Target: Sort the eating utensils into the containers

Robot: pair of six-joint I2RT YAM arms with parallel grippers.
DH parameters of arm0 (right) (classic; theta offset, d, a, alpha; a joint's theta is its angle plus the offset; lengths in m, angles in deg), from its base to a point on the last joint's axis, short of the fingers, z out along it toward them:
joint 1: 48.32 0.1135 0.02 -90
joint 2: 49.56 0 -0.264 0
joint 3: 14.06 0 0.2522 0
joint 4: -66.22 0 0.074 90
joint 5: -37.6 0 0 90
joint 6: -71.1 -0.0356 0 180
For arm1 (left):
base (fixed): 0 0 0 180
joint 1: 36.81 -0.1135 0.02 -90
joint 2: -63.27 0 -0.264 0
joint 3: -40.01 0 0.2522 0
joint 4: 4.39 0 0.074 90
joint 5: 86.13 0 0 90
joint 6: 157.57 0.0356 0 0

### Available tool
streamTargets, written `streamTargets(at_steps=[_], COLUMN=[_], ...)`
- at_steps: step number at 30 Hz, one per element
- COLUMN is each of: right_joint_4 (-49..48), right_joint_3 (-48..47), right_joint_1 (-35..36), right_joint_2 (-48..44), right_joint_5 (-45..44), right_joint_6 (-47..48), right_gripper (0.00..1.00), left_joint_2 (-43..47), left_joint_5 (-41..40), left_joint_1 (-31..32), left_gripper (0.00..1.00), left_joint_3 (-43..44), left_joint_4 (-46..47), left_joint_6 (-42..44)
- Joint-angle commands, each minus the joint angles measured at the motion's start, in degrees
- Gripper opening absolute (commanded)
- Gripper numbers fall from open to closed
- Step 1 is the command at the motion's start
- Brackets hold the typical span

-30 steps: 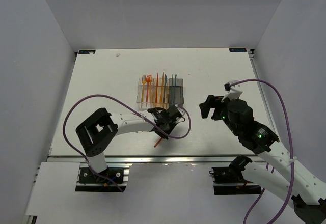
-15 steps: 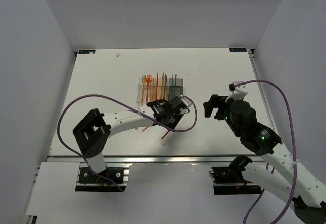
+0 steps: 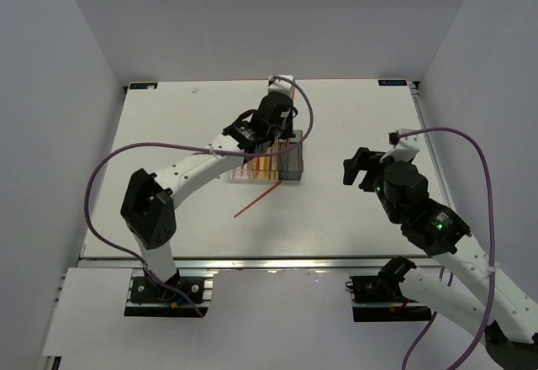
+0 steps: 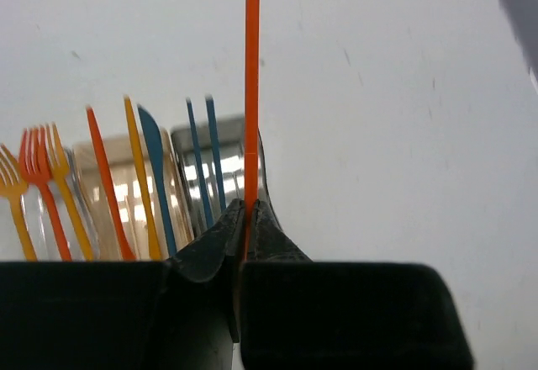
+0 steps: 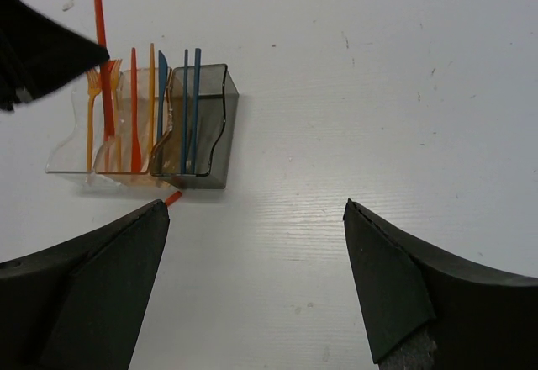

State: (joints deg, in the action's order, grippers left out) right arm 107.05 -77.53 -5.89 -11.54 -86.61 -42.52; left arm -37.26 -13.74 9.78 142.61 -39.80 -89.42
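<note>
Orange utensil (image 4: 251, 67) upright, high over containers, lower end clamped in left gripper (image 4: 245, 219). Jaws almost together on thin shaft.

- Wrist view: shaft in line with dark grey bin (image 4: 229, 160). Tan bin (image 4: 118, 155) with orange knives next to it, clear bin (image 4: 34, 237) with forks farthest.
- Head out of frame, type unclear.
- Best play: match type to bin, keep shaft vertical, lower straight, release low.
- Second orange utensil (image 3: 256, 201) on table (image 3: 168, 126), just before bins.
- Right gripper (image 5: 254, 219) spread wide, empty, well apart to right.

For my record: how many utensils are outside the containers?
2: an orange utensil in the left gripper; an orange stick lying on the table by the containers.
</note>
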Motion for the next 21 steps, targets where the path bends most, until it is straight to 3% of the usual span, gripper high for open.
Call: streamTargets(at_steps=[1, 11, 21], right_joint_4=[-0.7, -0.4, -0.8], right_joint_3=[-1.6, -0.4, 0.1], right_joint_1=[-0.1, -0.2, -0.2], right_joint_2=[0.6, 1.2, 0.8], right_joint_5=[-2.2, -4.0, -3.4], right_joint_6=[-0.5, -0.1, 0.1], right_gripper=[0.89, 0.89, 0.89], left_joint_2=[-4.7, -17.1, -15.1], left_joint_5=[-4.5, -0.8, 0.6], left_joint_1=[-2.1, -3.6, -3.6], left_gripper=[0.0, 0.0, 0.0], left_joint_3=[2.8, 6.4, -3.1], left_joint_4=[9.5, 17.3, 23.2], left_joint_6=[-2.9, -3.0, -6.5])
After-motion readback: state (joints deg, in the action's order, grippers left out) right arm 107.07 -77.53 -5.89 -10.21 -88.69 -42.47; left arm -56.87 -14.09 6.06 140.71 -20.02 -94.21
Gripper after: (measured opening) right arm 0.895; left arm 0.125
